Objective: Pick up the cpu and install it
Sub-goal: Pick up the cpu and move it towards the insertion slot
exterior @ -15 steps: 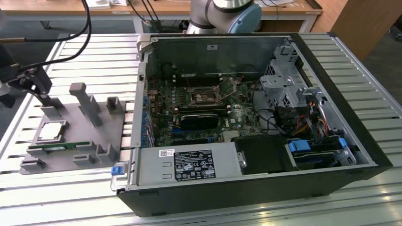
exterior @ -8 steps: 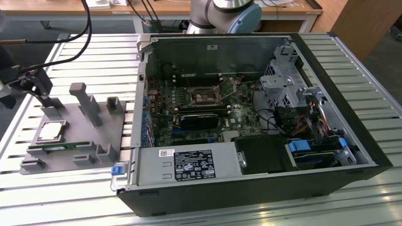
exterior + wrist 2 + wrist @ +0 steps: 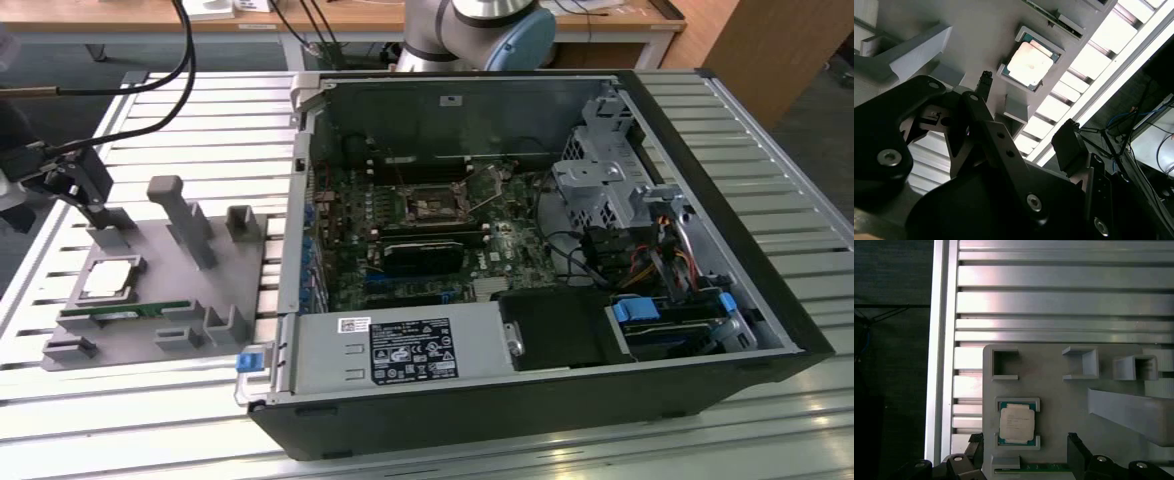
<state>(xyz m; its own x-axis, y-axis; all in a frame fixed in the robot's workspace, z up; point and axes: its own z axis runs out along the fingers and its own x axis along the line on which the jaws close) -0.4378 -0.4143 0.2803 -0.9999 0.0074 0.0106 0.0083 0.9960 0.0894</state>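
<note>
I find the end effector point(image 3: 64, 178) released and empty at the exterior view's left edge, over the tray point(image 3: 167, 280), with the cpu point(image 3: 110, 278) lying flat in its pocket just below it in frame.

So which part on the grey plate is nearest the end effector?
The flat silver square cpu, lined up between the open end effector's fingertips; the narrow green memory stick lies farther off.

I see a grey tray point(image 3: 134, 340) holding a memory stick point(image 3: 114, 311), and beside it an open case point(image 3: 534, 410), motherboard point(image 3: 514, 245) exposed, on a slatted table point(image 3: 761, 120).
</note>
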